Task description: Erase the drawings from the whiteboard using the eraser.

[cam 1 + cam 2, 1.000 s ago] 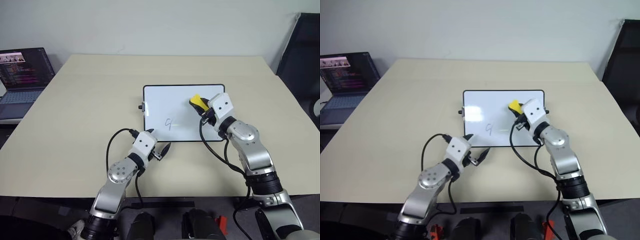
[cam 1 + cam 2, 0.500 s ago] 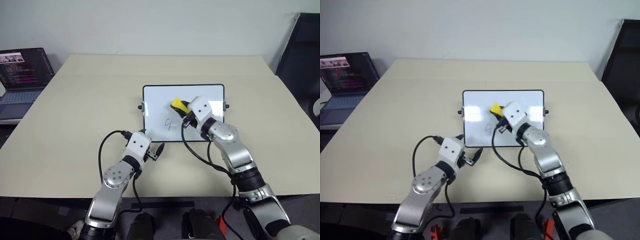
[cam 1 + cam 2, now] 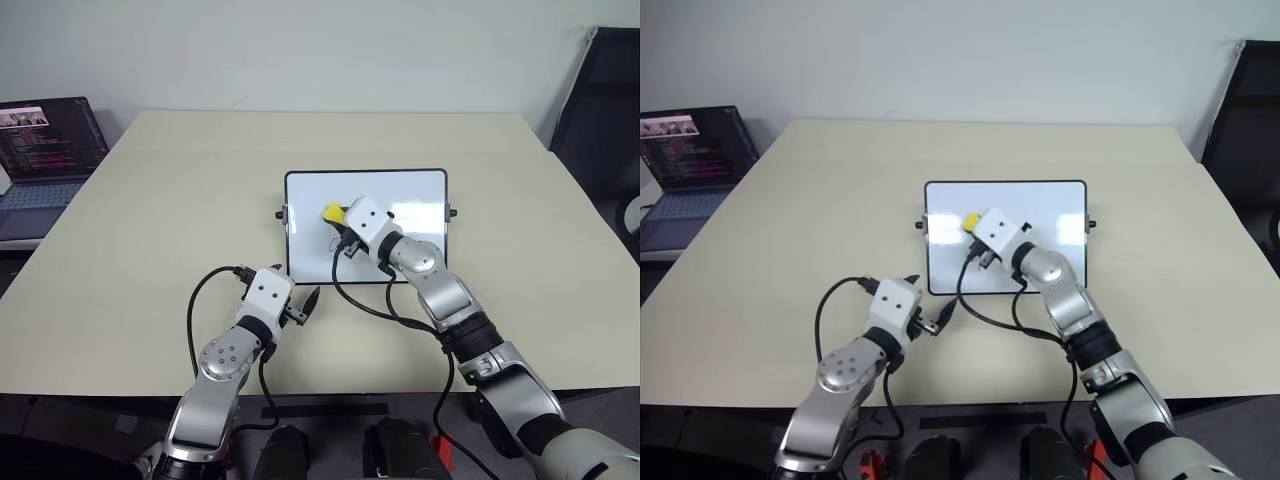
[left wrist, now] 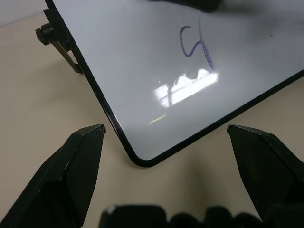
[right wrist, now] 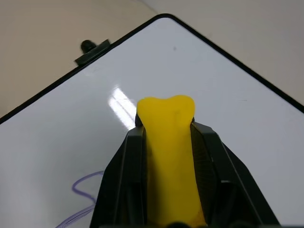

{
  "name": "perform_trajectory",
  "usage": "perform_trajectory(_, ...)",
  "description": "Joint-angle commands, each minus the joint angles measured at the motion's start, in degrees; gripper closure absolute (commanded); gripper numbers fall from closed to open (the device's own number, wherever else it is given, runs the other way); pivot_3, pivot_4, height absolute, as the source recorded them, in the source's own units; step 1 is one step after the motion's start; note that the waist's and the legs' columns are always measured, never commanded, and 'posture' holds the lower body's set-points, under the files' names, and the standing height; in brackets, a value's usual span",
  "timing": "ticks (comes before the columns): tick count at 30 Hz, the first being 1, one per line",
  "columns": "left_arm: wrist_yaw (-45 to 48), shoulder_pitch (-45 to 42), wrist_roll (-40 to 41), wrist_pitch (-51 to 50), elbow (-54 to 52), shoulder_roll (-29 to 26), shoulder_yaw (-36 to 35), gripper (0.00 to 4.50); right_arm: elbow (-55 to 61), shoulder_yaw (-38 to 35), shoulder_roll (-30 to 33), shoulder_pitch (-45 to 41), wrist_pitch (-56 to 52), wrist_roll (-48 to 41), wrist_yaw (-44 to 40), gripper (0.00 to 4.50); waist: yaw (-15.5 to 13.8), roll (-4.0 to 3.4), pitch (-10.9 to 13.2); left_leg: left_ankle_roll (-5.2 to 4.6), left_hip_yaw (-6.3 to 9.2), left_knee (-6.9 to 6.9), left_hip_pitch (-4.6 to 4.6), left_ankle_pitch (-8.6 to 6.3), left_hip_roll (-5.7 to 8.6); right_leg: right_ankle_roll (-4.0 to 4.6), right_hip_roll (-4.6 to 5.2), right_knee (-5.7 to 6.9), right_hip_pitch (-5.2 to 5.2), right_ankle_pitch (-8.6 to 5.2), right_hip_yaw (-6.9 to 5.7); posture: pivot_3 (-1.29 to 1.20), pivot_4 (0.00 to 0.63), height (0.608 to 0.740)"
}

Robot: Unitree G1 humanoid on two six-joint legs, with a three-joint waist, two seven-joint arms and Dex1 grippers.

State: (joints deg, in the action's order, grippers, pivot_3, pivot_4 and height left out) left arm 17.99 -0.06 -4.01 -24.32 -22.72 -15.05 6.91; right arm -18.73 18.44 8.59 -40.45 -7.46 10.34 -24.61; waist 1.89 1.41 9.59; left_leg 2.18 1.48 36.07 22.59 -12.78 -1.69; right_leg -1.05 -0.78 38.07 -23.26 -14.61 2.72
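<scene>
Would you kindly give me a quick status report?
Right gripper shut on yellow eraser over white whiteboard. Left gripper open. One scribble left.

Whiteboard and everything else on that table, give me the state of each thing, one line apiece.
whiteboard: flat on the table, mostly clean, one drawing left.
drawing: purple squiggle, not erased.
eraser: clamped in the right gripper, over the board.
right gripper: shut on the eraser.
left gripper: open, empty, at the board's near left corner.
laptop: open, screen lit.
</scene>
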Motion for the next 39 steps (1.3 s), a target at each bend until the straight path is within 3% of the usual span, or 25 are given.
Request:
perform_trajectory(1, -1.0, 0.1, 0.4, 0.1, -3.3, 0.8, 0.0, 0.00, 3.9, 5.1, 1.2, 4.0, -1.9, 1.4, -5.9, 3.54, 0.0, 0.00, 0.0, 0.00, 0.00, -0.01, 0.00, 0.00, 0.00, 0.00, 0.00, -0.01, 0.00, 0.00, 0.00, 0.00, 0.150, 0.740)
perform_trajectory(7, -0.9, 0.9, 0.9, -0.3, -4.0, 1.0, 0.0, 0.00, 8.1, 7.8, 2.2, 7.3, -5.8, 1.5, -10.1, 3.54, 0.0, 0.00, 0.0, 0.00, 0.02, 0.00, 0.03, 0.00, 0.00, 0.00, 0.00, 0.00, -0.01, 0.00, -0.01, 0.00, 0.150, 0.740)
perform_trajectory(19, -0.6, -0.5, 1.1, 0.6, -2.5, 0.5, 0.0, 0.00, -2.9, -3.7, 1.8, -2.9, 0.5, 3.0, 8.3, 3.54, -0.2, 0.02, 0.0, 0.00, 0.02, 0.00, 0.10, 0.00, 0.03, 0.00, 0.02, -0.09, -0.01, 0.00, -0.04, 0.00, 0.150, 0.740)
perform_trajectory(30, -0.3, -0.7, 1.4, 0.8, -2.3, 0.3, -0.2, 0.00, 6.6, 5.7, 2.8, 6.9, -7.3, 1.5, -9.0, 3.54, 0.1, 0.02, 0.0, 0.00, -0.01, 0.00, -0.06, 0.00, -0.01, 0.00, 0.02, -0.02, 0.04, 0.00, 0.00, 0.00, 0.150, 0.740)
perform_trajectory(34, -0.1, -0.7, 1.5, 0.6, -2.5, 0.3, -0.4, 0.00, 6.2, 4.7, 3.3, 5.9, -8.6, 2.3, -8.8, 3.54, 0.0, 0.02, 0.0, 0.00, 0.01, 0.01, -0.13, 0.01, -0.01, 0.01, 0.01, 0.04, 0.08, 0.00, -0.02, 0.00, 0.150, 0.740)
perform_trajectory(39, -0.1, -0.9, 1.4, 0.6, -2.3, 0.4, -0.4, 0.00, 1.2, -0.1, 2.8, 1.5, -4.8, 2.9, -0.2, 3.54, 0.0, 0.02, 0.0, -0.01, 0.00, 0.03, -0.15, 0.01, 0.00, 0.02, 0.02, 0.03, 0.09, 0.00, -0.02, 0.00, 0.150, 0.740)
